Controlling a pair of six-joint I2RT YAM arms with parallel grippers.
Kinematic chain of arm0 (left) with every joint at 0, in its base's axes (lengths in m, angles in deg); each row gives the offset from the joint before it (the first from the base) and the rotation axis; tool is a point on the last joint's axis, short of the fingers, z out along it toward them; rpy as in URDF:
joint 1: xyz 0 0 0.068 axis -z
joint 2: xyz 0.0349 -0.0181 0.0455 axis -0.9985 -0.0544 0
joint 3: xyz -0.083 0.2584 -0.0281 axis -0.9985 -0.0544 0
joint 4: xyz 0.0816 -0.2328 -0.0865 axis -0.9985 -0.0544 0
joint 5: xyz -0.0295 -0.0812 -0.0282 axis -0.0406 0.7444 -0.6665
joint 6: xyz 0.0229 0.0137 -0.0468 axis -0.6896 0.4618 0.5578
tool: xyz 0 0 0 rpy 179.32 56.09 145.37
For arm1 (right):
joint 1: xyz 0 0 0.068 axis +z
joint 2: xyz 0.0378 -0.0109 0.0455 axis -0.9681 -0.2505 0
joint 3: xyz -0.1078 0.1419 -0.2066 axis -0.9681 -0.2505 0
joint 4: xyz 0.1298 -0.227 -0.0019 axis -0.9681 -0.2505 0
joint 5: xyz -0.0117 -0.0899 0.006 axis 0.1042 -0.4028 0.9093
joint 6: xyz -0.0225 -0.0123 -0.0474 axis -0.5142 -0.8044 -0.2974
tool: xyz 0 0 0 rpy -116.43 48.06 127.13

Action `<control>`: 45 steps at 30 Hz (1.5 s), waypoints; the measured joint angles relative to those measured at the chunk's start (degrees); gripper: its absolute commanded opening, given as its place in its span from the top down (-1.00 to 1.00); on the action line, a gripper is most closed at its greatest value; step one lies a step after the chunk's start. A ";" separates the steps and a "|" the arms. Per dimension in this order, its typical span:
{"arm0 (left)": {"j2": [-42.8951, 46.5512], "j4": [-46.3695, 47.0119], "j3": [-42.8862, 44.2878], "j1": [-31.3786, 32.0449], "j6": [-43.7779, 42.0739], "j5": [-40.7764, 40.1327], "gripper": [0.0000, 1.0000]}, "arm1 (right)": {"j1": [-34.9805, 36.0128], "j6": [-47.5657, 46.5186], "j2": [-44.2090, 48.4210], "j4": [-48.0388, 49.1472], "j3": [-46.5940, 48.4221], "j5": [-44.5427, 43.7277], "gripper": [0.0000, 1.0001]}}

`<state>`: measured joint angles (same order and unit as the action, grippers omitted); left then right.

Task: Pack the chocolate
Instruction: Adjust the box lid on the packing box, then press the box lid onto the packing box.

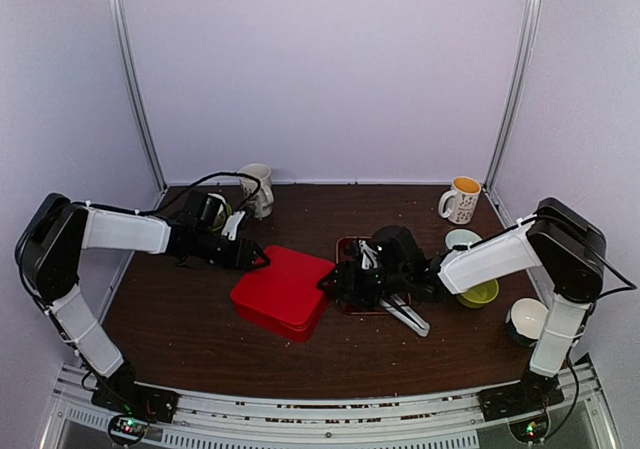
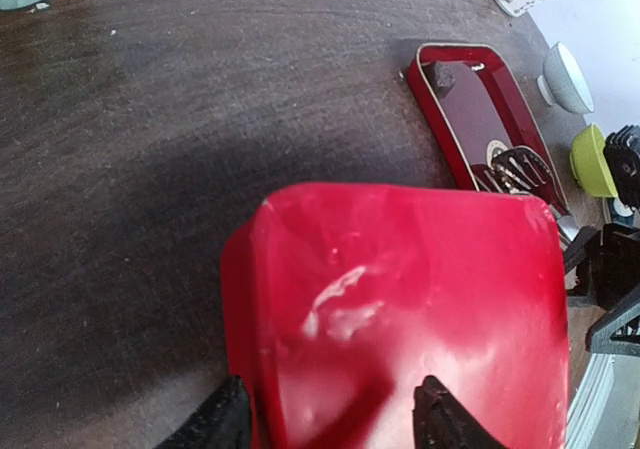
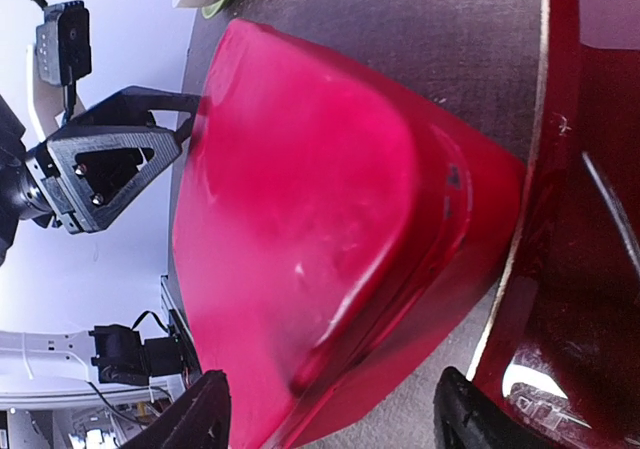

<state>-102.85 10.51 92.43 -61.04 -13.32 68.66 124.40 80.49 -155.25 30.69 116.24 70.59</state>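
Observation:
A closed red box (image 1: pixel 285 289) lies on the dark table, and both grippers are at its corners. My left gripper (image 1: pixel 262 259) straddles the far left corner (image 2: pixel 400 299) with its jaws spread wide, gripper (image 2: pixel 335 419) open. My right gripper (image 1: pixel 325 284) straddles the right corner (image 3: pixel 320 229), also open (image 3: pixel 330 414), with a gap showing beside one finger. To the right lies a shallow red tray (image 2: pixel 480 119) holding one dark piece of chocolate (image 2: pixel 443 74) and metal tongs (image 2: pixel 515 169). Any chocolate inside the box is hidden.
A white mug (image 1: pixel 258 189) stands at the back left and a mug with orange inside (image 1: pixel 462 199) at the back right. A green bowl (image 1: pixel 480 294), a small white bowl (image 1: pixel 462 237) and a white cup (image 1: pixel 527 319) sit by the right arm.

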 measured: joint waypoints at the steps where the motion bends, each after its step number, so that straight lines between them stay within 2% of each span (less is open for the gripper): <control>1: 0.66 -0.59 -0.02 0.07 -0.04 -0.39 -0.33 | 0.02 -0.26 0.24 -0.35 0.07 0.22 -0.42; 4: 2.32 -1.03 -0.13 0.13 -0.22 -1.38 -0.44 | 0.42 -0.76 0.61 -0.81 0.20 0.98 -0.43; 7: 3.48 -1.66 -0.35 0.13 -0.42 -2.23 -0.45 | 1.01 -0.87 0.61 -1.36 0.42 1.90 -0.38; 22: 5.29 -3.32 -5.27 0.13 0.94 -1.53 -0.14 | 1.66 1.49 0.57 -0.13 1.90 4.55 0.11; 24: 5.64 -3.63 -5.44 0.13 1.01 -1.18 -0.12 | 1.81 1.90 0.57 0.04 2.05 4.68 0.07; 29: 6.45 -4.00 -6.03 0.13 1.16 -0.28 -0.10 | 2.10 2.12 0.57 -0.94 2.25 5.16 -0.20; 32: 6.56 -3.74 -6.67 0.13 1.77 0.17 -0.09 | 2.25 1.84 0.61 -2.54 2.03 5.62 -0.25; 38: 6.80 -2.27 -7.65 0.20 2.45 0.94 -0.07 | 3.85 0.96 0.63 -6.73 1.40 7.21 -0.22; 45: 6.03 -2.89 -6.49 1.33 2.60 -0.11 -0.06 | 5.14 2.36 -1.79 -4.52 1.81 9.22 -0.15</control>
<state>-96.82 7.62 85.94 -59.70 -10.71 68.55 129.54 82.85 -157.04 26.17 118.05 79.81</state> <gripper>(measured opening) 0.533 0.595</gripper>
